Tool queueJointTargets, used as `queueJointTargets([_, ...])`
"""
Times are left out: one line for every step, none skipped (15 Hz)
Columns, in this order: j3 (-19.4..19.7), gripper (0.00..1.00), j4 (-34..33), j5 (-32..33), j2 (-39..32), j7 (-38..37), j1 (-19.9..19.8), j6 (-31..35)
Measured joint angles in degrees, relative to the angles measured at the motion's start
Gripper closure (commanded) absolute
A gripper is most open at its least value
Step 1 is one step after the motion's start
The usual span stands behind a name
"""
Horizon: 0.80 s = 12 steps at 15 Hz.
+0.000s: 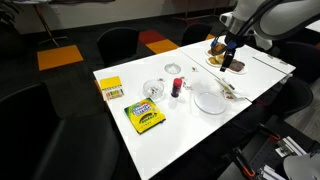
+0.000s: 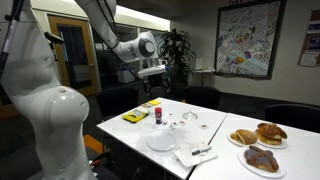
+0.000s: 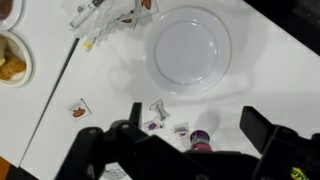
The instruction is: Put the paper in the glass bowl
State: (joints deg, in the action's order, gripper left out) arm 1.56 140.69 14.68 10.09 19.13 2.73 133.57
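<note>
The glass bowl (image 1: 152,89) stands on the white table between the yellow boxes and a small dark bottle (image 1: 176,86); it also shows in an exterior view (image 2: 190,119). It is out of the wrist view. Small paper scraps (image 3: 158,108) lie on the table next to the bottle (image 3: 203,140) and below the flat white plate (image 3: 188,48). A crumpled white paper (image 1: 232,92) with utensils lies beside the plate (image 1: 210,99). My gripper (image 1: 230,64) hangs open and empty high above the table; it also shows in an exterior view (image 2: 152,72) and in the wrist view (image 3: 195,125).
Two yellow crayon boxes (image 1: 143,116) lie near the table's end. Plates of pastries (image 2: 258,145) stand at the other end, two showing in part in the wrist view (image 3: 12,60). A small clear ring-shaped lid (image 1: 172,67) lies near the far edge. Chairs surround the table.
</note>
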Motion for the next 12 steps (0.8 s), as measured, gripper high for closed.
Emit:
queueJointTargets([0.82, 0.00, 1.18, -1.33, -0.07, 2.60, -0.07, 0.92])
queueJointTargets([1.63, 0.00, 1.90, -2.49, -0.10, 4.97, -0.17, 1.20])
queueJointTargets([2.52, 0.00, 2.35, -3.91, -0.15, 7.37, -0.26, 1.13])
queueJointTargets([3.38, 0.00, 2.51, -5.01, -0.27, 9.58, -0.43, 0.93])
queueJointTargets([4.09, 0.00, 2.50, -5.15, -0.43, 11.16, -0.66, 0.65])
queueJointTargets([4.52, 0.00, 2.43, -4.42, -0.61, 12.71, -1.05, 0.49])
queueJointTargets([4.78, 0.00, 2.28, -2.80, -0.79, 14.70, -1.44, 0.46])
queueJointTargets([4.89, 0.00, 2.01, -0.78, -1.05, 16.67, -1.87, 0.24])
queueJointTargets([4.94, 0.00, 1.67, 1.08, -1.41, 18.55, -2.25, -0.05])
queueJointTargets([5.01, 0.00, 1.36, 2.67, -1.78, 20.72, -2.57, -0.22])
queueJointTargets([5.10, 0.00, 1.06, 3.89, -2.11, 23.15, -2.82, -0.28])
queueJointTargets([5.14, 0.00, 0.83, 5.01, -2.39, 25.78, -3.09, -0.29])
